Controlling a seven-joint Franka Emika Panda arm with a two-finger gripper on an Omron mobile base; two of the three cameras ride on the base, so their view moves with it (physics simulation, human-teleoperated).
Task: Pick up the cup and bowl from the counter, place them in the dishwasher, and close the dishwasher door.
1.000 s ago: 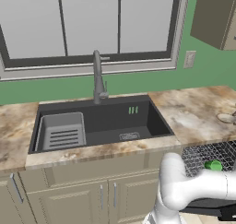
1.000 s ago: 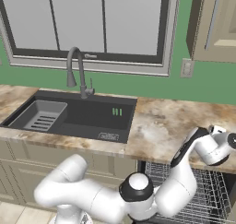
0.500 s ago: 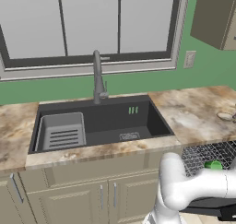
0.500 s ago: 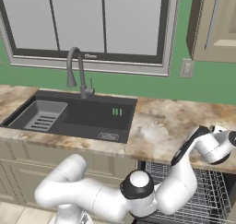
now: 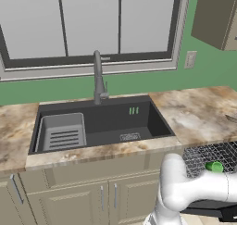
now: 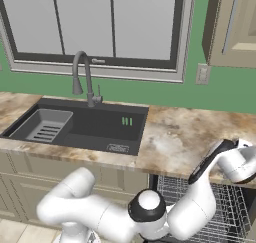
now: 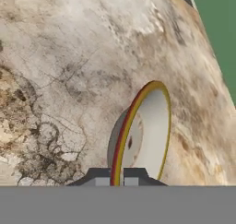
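Note:
The pale bowl (image 7: 144, 134) stands on edge in the hand view, its yellow-red rim running down between my two dark fingertips. My gripper (image 7: 117, 179) is shut on that rim, just above the marbled counter (image 7: 69, 57). A sliver of the bowl (image 5: 231, 118) shows at the right edge of the left base view. My white hand (image 6: 239, 161) reaches over the counter (image 6: 175, 137) at the far right. The green cup (image 5: 214, 166) sits in the wire rack (image 5: 203, 153) of the open dishwasher (image 6: 200, 194). The dark dishwasher door (image 5: 206, 209) lies folded down below the rack.
A dark sink (image 5: 99, 124) with a grey faucet (image 5: 98, 78) and a drying insert (image 5: 61, 132) is set into the counter to the left. Beige cabinets (image 5: 92, 196) run below it. A wall cabinet (image 6: 232, 27) hangs at the upper right.
The jaws have closed onto the bowl's rim. The arm and the bowl have shifted a little; the cup stays where it was.

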